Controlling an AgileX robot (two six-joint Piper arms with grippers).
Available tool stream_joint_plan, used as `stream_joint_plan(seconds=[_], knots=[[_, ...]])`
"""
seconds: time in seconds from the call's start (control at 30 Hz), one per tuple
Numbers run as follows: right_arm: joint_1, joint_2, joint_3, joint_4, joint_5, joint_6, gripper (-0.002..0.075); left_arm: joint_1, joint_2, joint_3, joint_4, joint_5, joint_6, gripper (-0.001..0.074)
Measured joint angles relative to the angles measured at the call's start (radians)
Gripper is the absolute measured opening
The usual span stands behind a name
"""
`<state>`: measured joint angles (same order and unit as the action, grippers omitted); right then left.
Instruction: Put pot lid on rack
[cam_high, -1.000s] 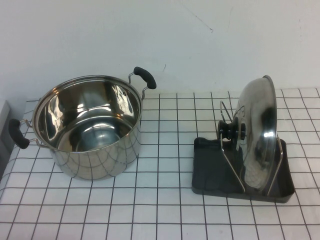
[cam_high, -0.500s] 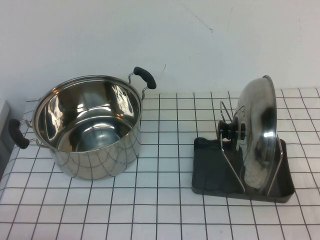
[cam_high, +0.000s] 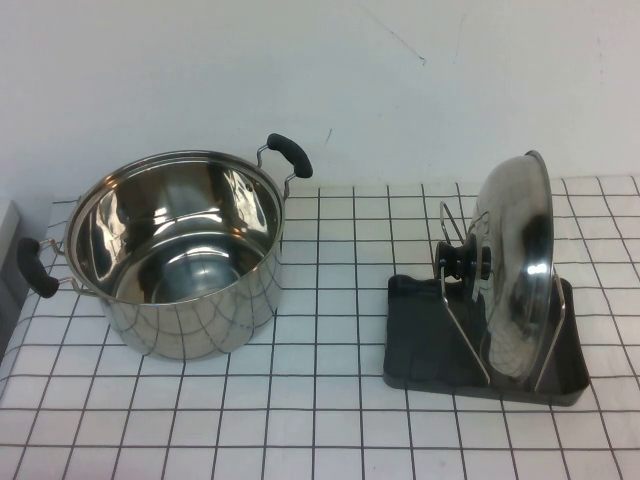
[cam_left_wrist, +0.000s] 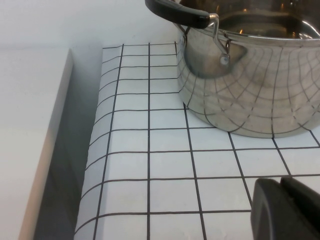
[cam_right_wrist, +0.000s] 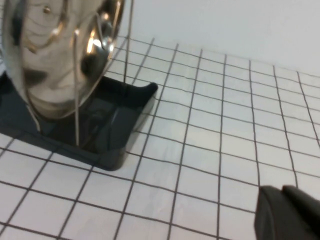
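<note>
The pot lid (cam_high: 515, 262) stands on edge in the rack (cam_high: 425, 345), leaning between its two silver wire loops, with its black knob (cam_high: 465, 262) facing left. The right wrist view also shows the lid (cam_right_wrist: 50, 55) in the dark tray of the rack (cam_right_wrist: 117, 117). My right gripper (cam_right_wrist: 281, 194) is shut and empty, well above the checked cloth. My left gripper (cam_left_wrist: 280, 183) is shut and empty, well above the cloth a short way from the pot. Neither gripper shows in the high view.
A deep steel pot (cam_high: 180, 250) with two black handles stands open at the left; it also shows in the left wrist view (cam_left_wrist: 250, 75). The checked cloth (cam_high: 320, 420) ends at a drop on the left (cam_left_wrist: 95, 150). A white wall stands behind.
</note>
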<state>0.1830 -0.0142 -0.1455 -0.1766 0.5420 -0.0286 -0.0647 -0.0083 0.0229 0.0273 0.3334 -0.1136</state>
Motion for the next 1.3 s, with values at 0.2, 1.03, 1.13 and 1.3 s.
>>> stream_joint_plan(seconds=[0.2, 1.03, 1.13, 1.3], knots=[[-0.145, 0.0, 0.112, 0.061, -0.141, -0.073, -0.0002, 0.0, 0.0, 0.0, 0.0, 0.0, 0.0, -0.0002], [-0.247, 0.0, 0.169, 0.222, -0.177, -0.182, -0.0002, 0.0, 0.0, 0.0, 0.0, 0.0, 0.002, -0.0002], [-0.247, 0.0, 0.169, 0.222, -0.177, -0.17, -0.0002, 0.0, 0.0, 0.0, 0.0, 0.0, 0.002, -0.0002], [-0.247, 0.0, 0.169, 0.222, -0.177, -0.148, -0.0002, 0.0, 0.0, 0.0, 0.0, 0.0, 0.002, -0.0002]])
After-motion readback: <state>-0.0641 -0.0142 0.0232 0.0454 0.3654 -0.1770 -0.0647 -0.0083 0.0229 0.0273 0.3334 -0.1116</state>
